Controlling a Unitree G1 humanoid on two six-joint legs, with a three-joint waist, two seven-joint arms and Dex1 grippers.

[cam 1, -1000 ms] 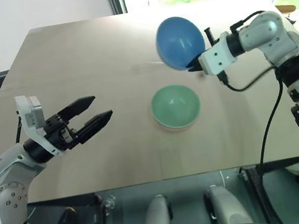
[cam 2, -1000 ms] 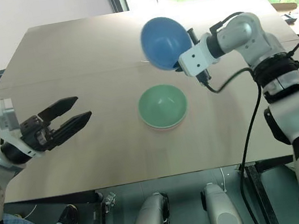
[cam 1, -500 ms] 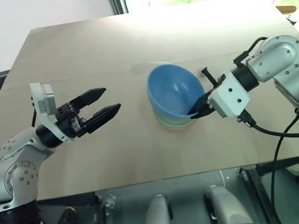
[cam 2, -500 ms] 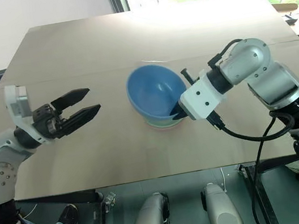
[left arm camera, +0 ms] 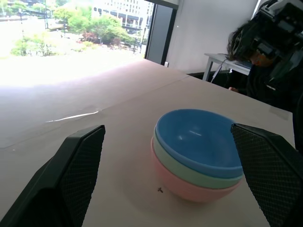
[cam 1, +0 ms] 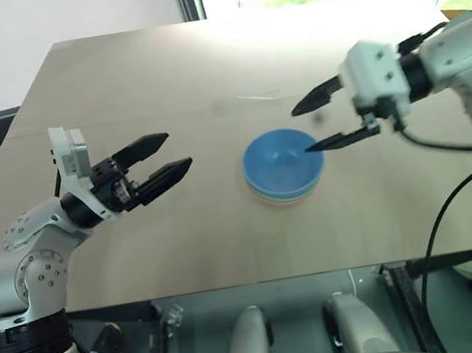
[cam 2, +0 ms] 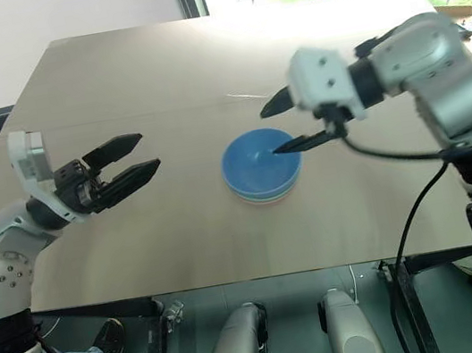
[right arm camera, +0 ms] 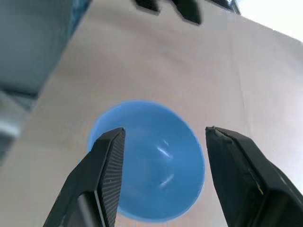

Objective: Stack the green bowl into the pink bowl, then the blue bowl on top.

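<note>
Three bowls nested in one stack near middle of worktop: pink bowl at bottom, green bowl in it, blue bowl on top, upright, sitting level. Right hand hovers just above stack's right rim, fingers spread wide, holding nothing, clear of blue bowl. Left hand hangs over worktop well to left of stack, pointing toward it, fingers wide apart, empty. Person sits beyond worktop's far side in left wrist view.
</note>
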